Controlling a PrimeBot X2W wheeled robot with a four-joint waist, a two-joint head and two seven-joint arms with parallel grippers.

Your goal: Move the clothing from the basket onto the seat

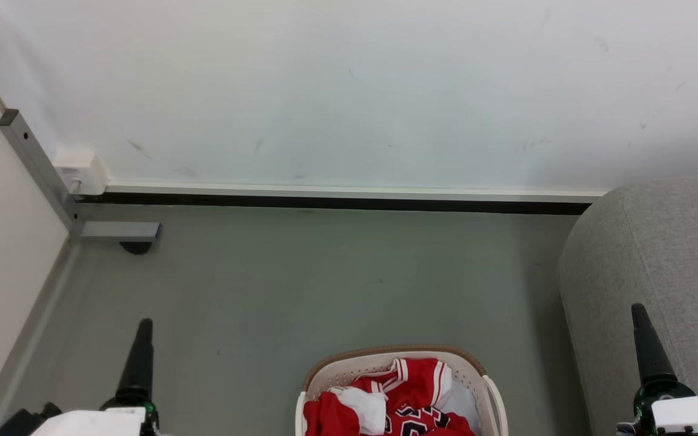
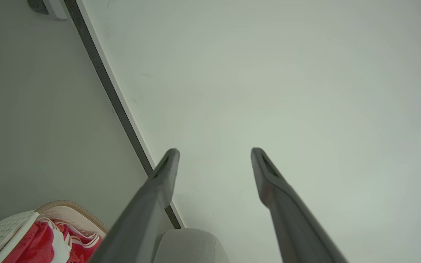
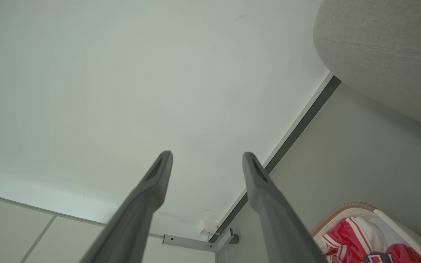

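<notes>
Red clothing (image 1: 412,378), white stripes, black-and-white numerals, heaped in white basket (image 1: 495,392)

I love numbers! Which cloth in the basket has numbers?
The red garment lowest in view, with black-and-white numerals; the striped red piece and white cloth show none.

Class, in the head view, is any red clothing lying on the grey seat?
No: the clothing sits inside the basket, apart from the seat.
</notes>
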